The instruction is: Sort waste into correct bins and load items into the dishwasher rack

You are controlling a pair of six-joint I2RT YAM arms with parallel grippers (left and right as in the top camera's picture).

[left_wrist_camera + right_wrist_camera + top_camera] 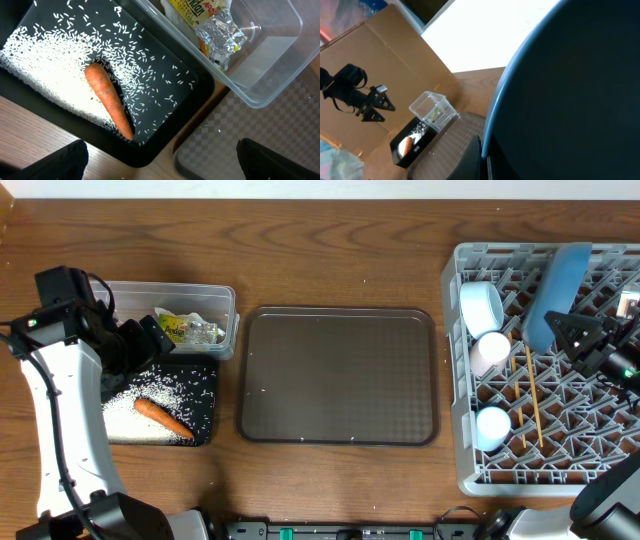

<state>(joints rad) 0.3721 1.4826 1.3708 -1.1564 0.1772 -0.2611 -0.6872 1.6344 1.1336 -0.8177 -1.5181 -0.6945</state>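
Observation:
My right gripper (562, 330) is shut on the rim of the large blue plate (556, 285), which stands on edge in the grey dishwasher rack (456, 395); the plate (570, 100) fills the right half of the right wrist view. In the rack lie the light-blue bowl (481, 304), a pinkish-white cup (491, 348), a light-blue cup (492, 426) and wooden chopsticks (530, 395). My left gripper (160, 161) hangs open above the black tray (195, 95), which holds the carrot (108, 100) and rice (45, 65). The wrapper (215, 25) lies in the clear tub (270, 70).
A dark-brown serving tray (340, 375) sits mid-table between the bins and the rack. The black tray (205, 405) and clear tub (225, 305) sit side by side at the left. My left arm's white link (60, 430) runs along the table's left edge.

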